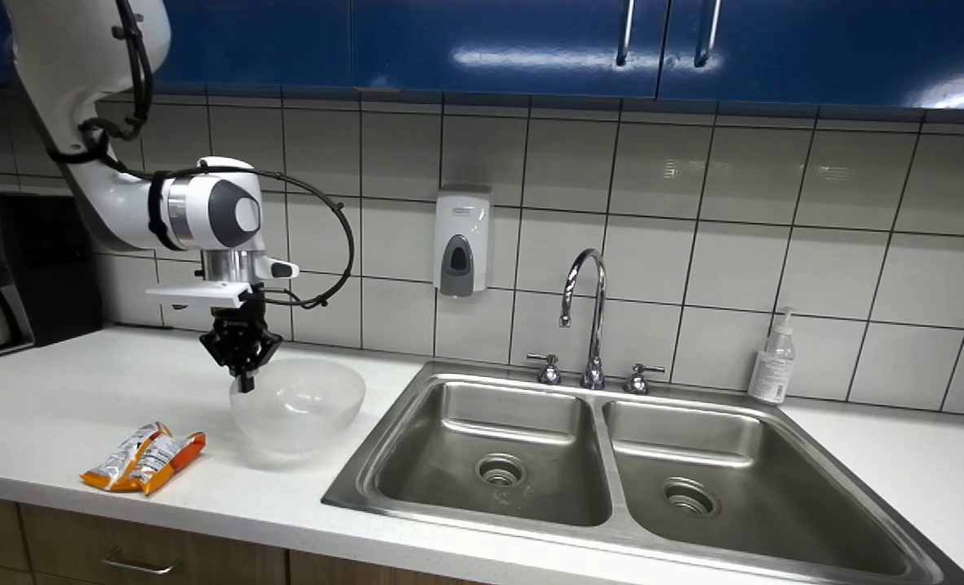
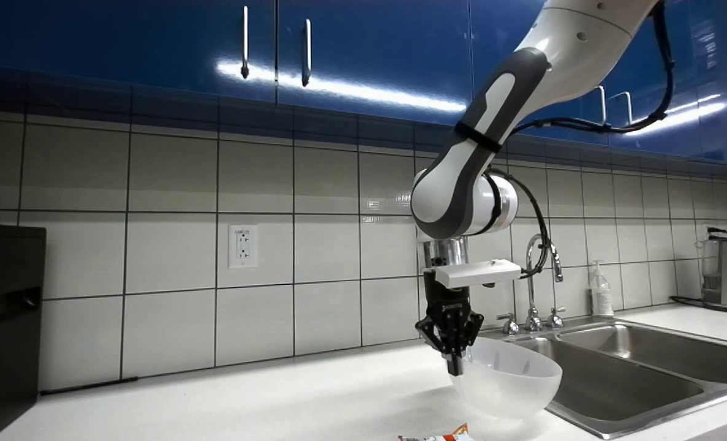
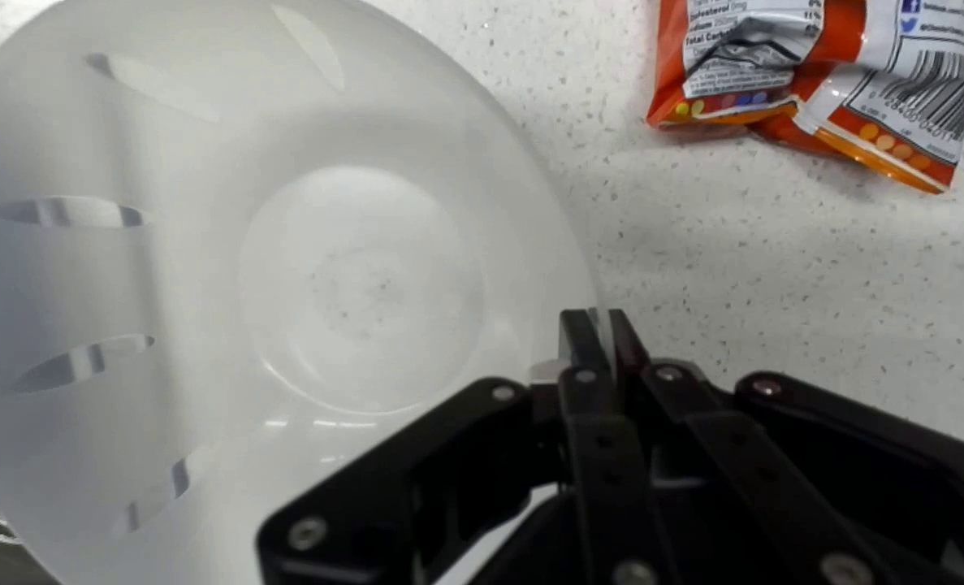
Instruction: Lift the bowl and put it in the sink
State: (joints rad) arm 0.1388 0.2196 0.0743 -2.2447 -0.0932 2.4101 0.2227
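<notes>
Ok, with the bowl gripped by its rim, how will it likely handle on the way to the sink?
The bowl may tilt or swing, since the end effector pinches just one side of its rim. It's probably light for its size, judging by the thin-looking, translucent wall. Its smooth surface could let it slip.

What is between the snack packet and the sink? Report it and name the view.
In an exterior view, the translucent bowl is between the snack packet and the sink, with white counter showing on either side of it.

Kitchen: sink, blue cabinets
</notes>
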